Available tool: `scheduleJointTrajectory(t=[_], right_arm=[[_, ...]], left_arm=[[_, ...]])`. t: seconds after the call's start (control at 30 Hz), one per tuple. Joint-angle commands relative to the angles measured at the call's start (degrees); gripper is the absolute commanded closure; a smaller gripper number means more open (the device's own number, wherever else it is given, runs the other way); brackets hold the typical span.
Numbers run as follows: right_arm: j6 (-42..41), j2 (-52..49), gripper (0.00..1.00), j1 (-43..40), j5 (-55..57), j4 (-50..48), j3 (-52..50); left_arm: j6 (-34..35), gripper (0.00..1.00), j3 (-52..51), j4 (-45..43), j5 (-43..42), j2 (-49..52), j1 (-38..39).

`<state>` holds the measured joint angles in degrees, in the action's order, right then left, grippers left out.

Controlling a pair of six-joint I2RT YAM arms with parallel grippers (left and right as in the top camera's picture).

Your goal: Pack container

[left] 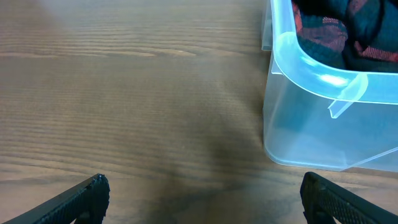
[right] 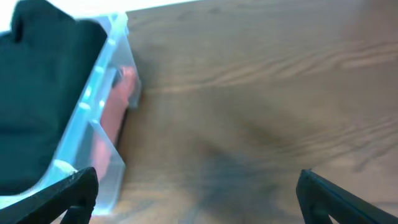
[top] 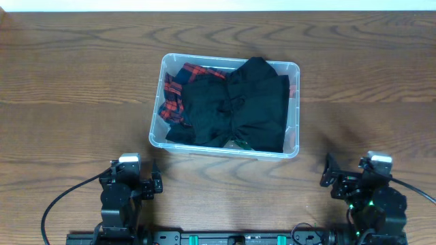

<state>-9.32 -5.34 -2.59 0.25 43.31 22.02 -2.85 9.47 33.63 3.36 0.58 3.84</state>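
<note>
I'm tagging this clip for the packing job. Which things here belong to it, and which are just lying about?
Belongs to the job: the container; the black garment and the red plaid garment inside it; left gripper and right gripper, both open and empty.
Just lying about: only the wooden table underneath; no other loose item shows.

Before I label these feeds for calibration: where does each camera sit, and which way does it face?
Overhead: above the table, looking straight down on the container of clothes; the left arm and right arm show at the bottom edge.
Left wrist: on the left gripper, low, facing the container's near left corner; its open fingertips show.
Right wrist: on the right gripper, low, facing along the container's right wall; its open fingertips show.
Shared: all three see the container.
</note>
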Motion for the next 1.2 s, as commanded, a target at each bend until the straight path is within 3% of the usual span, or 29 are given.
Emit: scheduleJointTrajectory(t=[0.0,0.57,1.17], right_arm=[[1.0,3.6,0.01,0.5,0.2,-0.6,-3.9],[1.0,5.1,0.01,0.6,-0.9,-1.2,-12.9],[1.1,5.0,0.01,0.6,-0.9,-1.7,-12.9]], left_arm=[[-0.3,0.02,-0.8,-0.1,0.0,-0.3,-0.3],[-0.3,0.02,-0.8,-0.1,0.0,-0.3,-0.3],[-0.3,0.02,-0.8,-0.1,0.0,-0.3,-0.3]])
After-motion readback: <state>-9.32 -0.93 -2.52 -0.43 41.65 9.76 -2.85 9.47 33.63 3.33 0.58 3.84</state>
